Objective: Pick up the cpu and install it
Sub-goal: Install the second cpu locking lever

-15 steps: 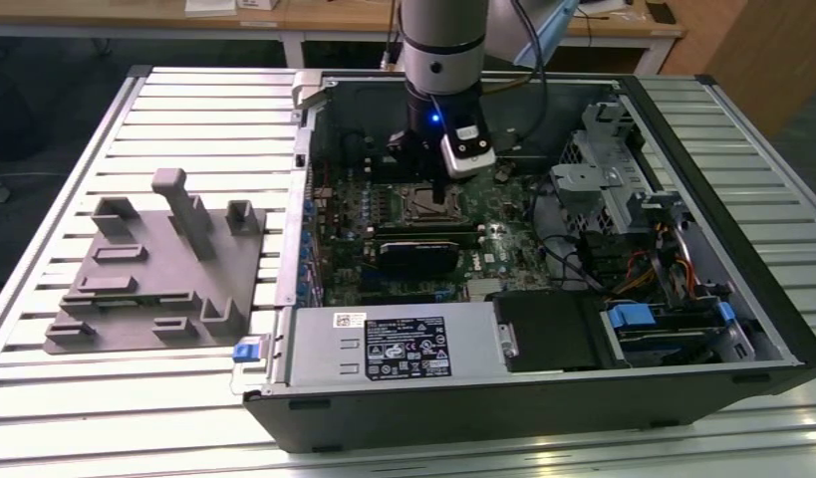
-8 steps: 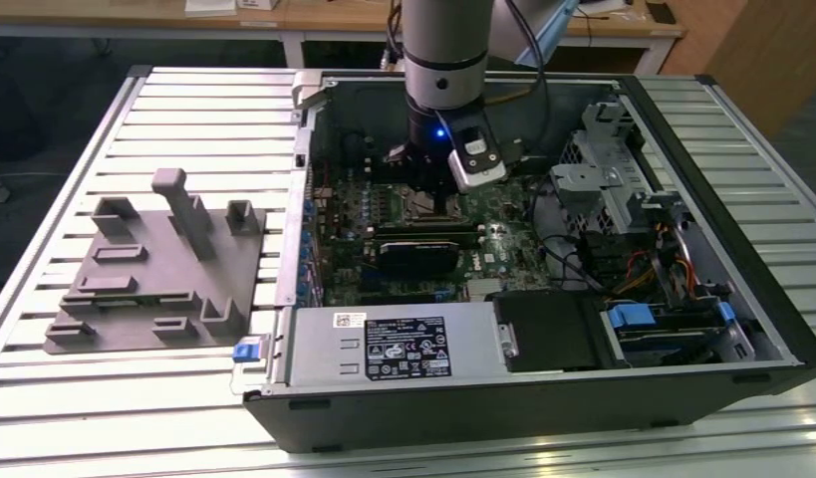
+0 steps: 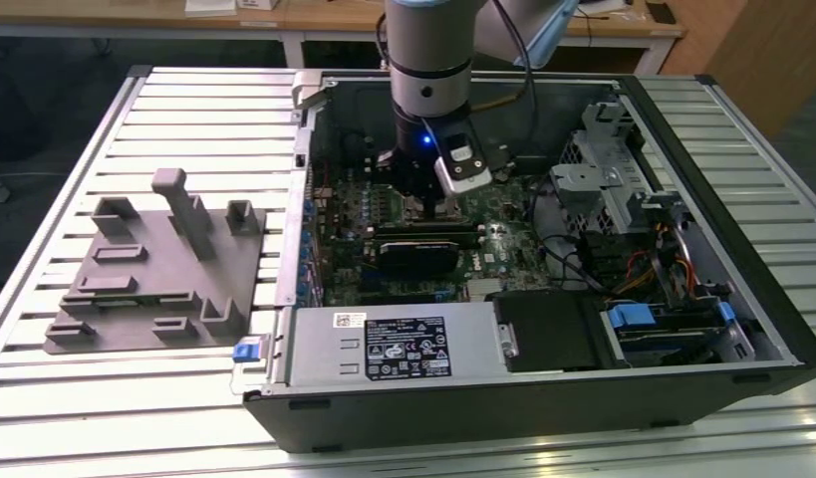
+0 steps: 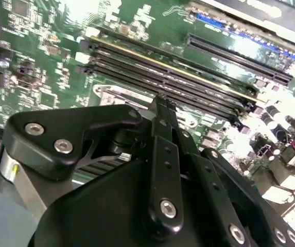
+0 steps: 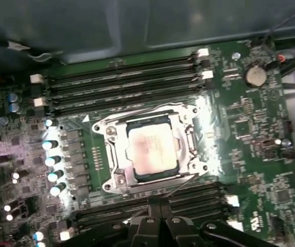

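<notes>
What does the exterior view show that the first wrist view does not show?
The exterior view alone takes in the grey tray, the slatted table, the arm and the computer case. The first wrist view alone gives the cpu lying inside its metal socket frame. Both views have the green motherboard and the gripper above it.

Pale silver square cpu flat within the metal-framed socket; slightly askew

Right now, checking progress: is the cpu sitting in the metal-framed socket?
Yes, the cpu lies inside the socket frame in the first wrist view.
</notes>
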You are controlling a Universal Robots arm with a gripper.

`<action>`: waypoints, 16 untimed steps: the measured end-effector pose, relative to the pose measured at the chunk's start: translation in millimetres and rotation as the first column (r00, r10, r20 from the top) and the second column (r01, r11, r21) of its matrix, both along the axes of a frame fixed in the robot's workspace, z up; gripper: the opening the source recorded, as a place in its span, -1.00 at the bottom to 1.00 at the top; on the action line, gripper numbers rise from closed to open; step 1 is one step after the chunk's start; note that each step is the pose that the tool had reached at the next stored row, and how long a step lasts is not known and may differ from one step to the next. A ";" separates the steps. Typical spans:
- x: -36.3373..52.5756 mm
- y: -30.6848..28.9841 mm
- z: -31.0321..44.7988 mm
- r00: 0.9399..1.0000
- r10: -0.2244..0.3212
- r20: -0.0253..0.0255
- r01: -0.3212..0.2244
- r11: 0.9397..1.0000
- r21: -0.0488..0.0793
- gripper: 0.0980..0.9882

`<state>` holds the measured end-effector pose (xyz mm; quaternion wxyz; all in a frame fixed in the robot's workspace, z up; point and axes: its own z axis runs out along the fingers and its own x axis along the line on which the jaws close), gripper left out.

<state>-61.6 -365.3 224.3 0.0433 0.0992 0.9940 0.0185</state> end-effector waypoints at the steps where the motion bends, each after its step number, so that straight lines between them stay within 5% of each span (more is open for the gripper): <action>1: -2.1 0.0 -1.1 1.000 0.000 0.000 0.000 1.000 0.001 -0.98; 6: -12.9 -1.7 -5.4 1.000 0.000 0.000 0.000 1.000 0.011 -0.98; 13: -22.7 -9.4 -7.7 1.000 0.000 0.000 0.000 0.998 0.069 -0.98; 16: -22.7 -10.1 -7.8 1.000 0.000 0.000 0.000 0.997 0.072 -0.98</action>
